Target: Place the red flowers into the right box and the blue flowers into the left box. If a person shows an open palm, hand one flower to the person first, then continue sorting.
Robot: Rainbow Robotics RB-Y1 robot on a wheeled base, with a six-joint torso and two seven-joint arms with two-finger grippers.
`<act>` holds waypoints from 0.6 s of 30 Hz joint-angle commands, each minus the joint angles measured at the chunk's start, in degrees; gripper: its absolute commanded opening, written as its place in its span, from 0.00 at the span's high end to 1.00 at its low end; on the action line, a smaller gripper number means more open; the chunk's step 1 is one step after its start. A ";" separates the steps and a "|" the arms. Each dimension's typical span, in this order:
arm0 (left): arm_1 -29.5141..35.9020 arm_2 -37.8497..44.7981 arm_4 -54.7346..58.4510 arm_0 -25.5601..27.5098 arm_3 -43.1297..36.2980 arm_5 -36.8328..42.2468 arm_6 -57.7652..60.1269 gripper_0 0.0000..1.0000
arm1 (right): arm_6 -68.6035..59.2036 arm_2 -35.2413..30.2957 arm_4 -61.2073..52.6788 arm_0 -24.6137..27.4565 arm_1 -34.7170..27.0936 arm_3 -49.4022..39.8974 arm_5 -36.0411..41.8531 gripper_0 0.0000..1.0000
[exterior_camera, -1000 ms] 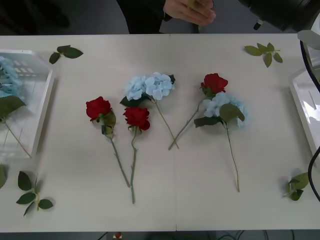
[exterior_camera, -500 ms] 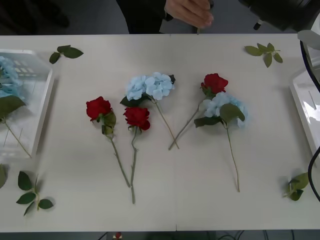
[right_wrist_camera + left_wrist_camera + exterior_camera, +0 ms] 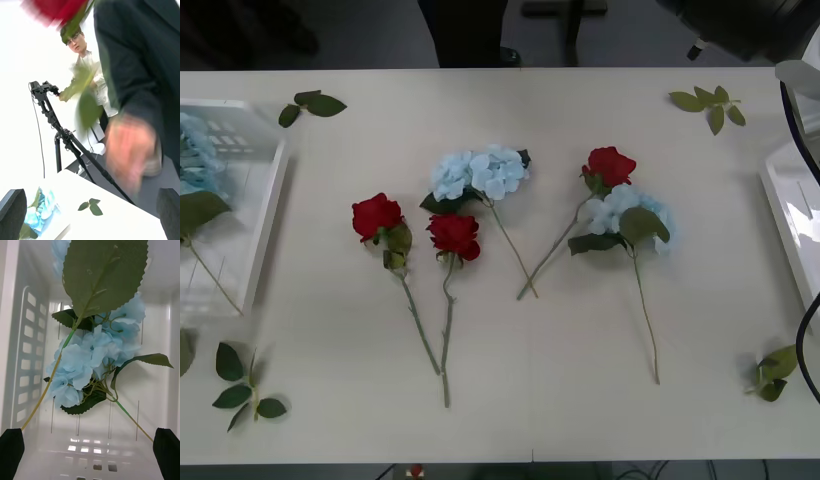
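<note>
While the right hand (image 3: 90, 212) hangs with its black fingers wide apart and nothing between them, look just past it: the person (image 3: 142, 56) is right there, bare palm (image 3: 131, 150) a blur, and a red bloom (image 3: 56, 11) is blurring up high with its stem running down toward that palm. It looks handed over, though I can't tell who's gripping it. Over on the other side, the left hand (image 3: 90, 452) is spread open too, hovering above the left box (image 3: 30, 352), and two of the blue flowers (image 3: 86, 367) already lie in there, heads together, stems spreading apart. So I'd call it roughly halfway on the blues, and the handover about finished. Out on the counter (image 3: 580, 400), three red flowers (image 3: 376, 214) and two blue ones wait. All five lie lengthwise, blooms toward the far edge and stems trailing back toward the robot. The rightmost rose's stem slants left to meet the middle hydrangea's stem tip. The right box (image 3: 790, 220) sits at the counter's right edge; no red in the part I can see.
</note>
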 commanded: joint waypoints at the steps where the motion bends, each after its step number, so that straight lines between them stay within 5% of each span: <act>1: 2.08 0.34 -0.55 0.34 -1.12 -0.64 -0.50 0.00 | 1.28 -0.76 0.20 1.74 -2.55 -0.63 1.87 0.00; 9: 2.08 0.43 -0.55 0.43 -1.12 -0.73 -0.42 0.00 | -5.40 -1.29 -0.15 4.02 -10.90 -0.89 15.41 0.00; 18: 2.08 0.43 -0.28 0.43 -1.12 -0.73 -0.59 0.00 | -26.06 -1.56 7.85 6.04 -18.72 -2.30 39.49 0.00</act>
